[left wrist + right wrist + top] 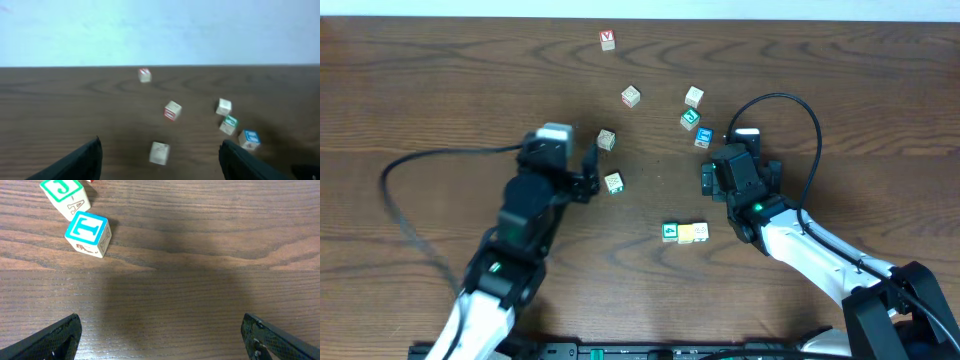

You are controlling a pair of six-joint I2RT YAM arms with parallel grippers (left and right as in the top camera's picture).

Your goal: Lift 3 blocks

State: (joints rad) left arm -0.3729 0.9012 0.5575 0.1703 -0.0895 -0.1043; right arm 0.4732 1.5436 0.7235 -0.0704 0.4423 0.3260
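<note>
The 3 blocks lie in a touching row at the table's middle front in the overhead view: a green-faced block (pixel 670 231), a yellow block (pixel 686 233) and a pale block (pixel 701 231). Neither wrist view shows them. My left gripper (pixel 592 170) (pixel 160 161) is open, up and to the left of the row, with nothing between its fingers. My right gripper (pixel 708 178) (pixel 160 340) stands open over bare wood, just above and to the right of the row.
A pale cube (pixel 607 139) (pixel 159 153) lies just ahead of the left fingers, and a green-edged cube (pixel 613 183) sits beside them. A blue cube (pixel 704 137) (pixel 88 233) and a teal-green cube (pixel 690 119) (pixel 65 196) lie beyond the right gripper. Other cubes (pixel 631 96) lie farther back.
</note>
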